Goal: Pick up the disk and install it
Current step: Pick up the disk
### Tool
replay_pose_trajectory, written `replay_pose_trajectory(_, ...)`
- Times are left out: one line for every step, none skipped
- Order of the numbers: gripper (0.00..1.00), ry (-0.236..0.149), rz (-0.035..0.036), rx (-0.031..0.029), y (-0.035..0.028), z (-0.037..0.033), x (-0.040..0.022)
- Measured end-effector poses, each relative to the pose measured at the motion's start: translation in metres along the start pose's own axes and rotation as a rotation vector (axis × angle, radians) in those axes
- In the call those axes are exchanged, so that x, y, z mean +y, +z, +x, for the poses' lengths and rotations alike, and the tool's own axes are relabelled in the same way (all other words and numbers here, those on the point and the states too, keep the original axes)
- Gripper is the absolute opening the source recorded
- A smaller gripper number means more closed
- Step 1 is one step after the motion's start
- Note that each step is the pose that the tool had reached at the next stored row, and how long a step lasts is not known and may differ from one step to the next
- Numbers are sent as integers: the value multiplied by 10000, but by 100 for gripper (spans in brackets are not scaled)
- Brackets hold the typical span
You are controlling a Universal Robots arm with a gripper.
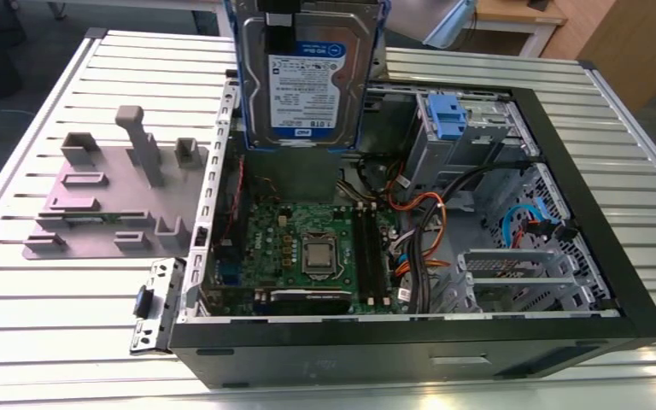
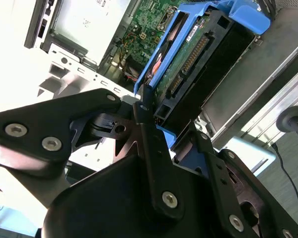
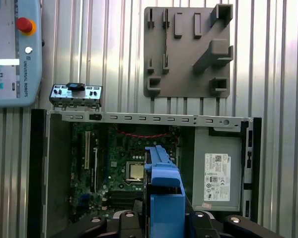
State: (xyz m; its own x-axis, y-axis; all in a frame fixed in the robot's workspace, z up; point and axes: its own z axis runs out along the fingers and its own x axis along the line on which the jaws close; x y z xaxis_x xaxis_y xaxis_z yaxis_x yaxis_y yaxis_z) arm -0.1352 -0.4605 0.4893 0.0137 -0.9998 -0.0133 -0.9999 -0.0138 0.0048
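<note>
Jaws stand clamped on the flat silver-metal disk [image 1: 314, 77] in its blue plastic bracket [image 3: 164, 208] — held upright above the open black computer case [image 1: 419, 352] on the slatted metal table [image 1: 55, 329]. Stiff, fairly heavy, shock-sensitive, I judge — the bracket's side edges suit gripping.

My exterior camera stands off high and looks down at a slant on the surface [image 1: 55, 299]. It puts the open computer case [image 1: 419, 346] mid-frame, the grey stand [image 1: 100, 205] at the case's nine o'clock and the disk [image 1: 305, 85] hanging at twelve. From the first wrist view I look straight down from well above, sharing that stand [image 3: 184, 64] and the motherboard [image 3: 114, 163]. The second wrist view sits tight against the claw [image 2: 164, 119], looking along the held disk's edge into the case.
</note>
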Motion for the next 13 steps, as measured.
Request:
replay_pose_trajectory(36,0,0,0,0,0,-1)
replay_pose_trajectory(36,0,1,-1,1,0,-2)
replay_pose_trajectory(36,0,1,1,1,0,-5)
replay_pose_trajectory(36,0,1,2,1,0,-7)
replay_pose_trajectory(36,-1,1,3,2,0,-11)
replay_pose_trajectory(36,0,1,3,2,0,-15)
replay_pose_trajectory(36,0,1,4,2,0,-18)
replay_pose_trajectory(36,0,1,4,2,0,-22)
replay_pose_trajectory(36,0,1,4,3,1,-26)
replay_pose_trajectory(36,0,1,4,3,0,-31)
replay_pose_trajectory(36,0,1,5,3,1,-34)
replay_pose_trajectory(36,0,1,4,3,1,-39)
replay_pose_trajectory(36,0,1,5,4,1,-43)
